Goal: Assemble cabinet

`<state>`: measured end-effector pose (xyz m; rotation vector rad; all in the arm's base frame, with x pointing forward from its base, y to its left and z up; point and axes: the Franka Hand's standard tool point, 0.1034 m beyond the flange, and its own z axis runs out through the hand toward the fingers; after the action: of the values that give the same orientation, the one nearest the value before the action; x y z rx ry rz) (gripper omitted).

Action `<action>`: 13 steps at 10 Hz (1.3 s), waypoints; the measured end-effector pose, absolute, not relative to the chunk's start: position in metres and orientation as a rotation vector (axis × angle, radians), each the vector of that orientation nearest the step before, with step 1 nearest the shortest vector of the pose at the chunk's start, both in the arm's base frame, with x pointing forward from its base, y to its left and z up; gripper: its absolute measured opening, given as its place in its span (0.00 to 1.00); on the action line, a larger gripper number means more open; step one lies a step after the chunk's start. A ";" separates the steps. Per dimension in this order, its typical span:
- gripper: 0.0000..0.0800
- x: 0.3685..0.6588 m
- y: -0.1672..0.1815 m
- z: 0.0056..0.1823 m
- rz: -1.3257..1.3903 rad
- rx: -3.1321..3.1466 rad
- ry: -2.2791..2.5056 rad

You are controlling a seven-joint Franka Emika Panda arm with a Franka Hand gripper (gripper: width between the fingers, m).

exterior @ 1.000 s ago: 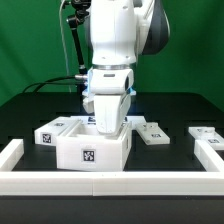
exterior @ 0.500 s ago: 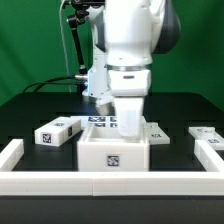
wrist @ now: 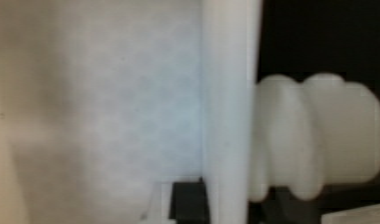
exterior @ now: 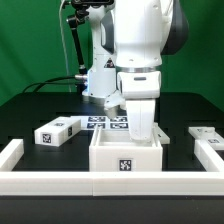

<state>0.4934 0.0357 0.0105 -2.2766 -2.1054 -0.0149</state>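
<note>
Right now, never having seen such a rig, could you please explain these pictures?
The white machine is a robot arm with a two-finger gripper at its tip. One picture comes from a camera off the arm; the other from a camera on the wrist, close up, showing the box wall and a white part with a screw thread beside it. On the black table lie an open white box, a small block, another white part and a flat marker board, inside a low white rail. The gripper reaches into the box and seems to grip its wall.
</note>
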 end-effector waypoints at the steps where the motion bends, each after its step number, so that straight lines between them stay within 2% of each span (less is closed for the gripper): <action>1: 0.04 0.494 0.037 0.010 -0.017 -2.274 -2.108; 7: 0.04 0.519 0.090 0.010 -0.077 -2.215 -2.160; 13: 0.04 0.522 0.115 0.010 -0.014 -2.187 -2.148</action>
<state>0.5220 0.1151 0.0103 -2.1874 -2.1481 -0.0145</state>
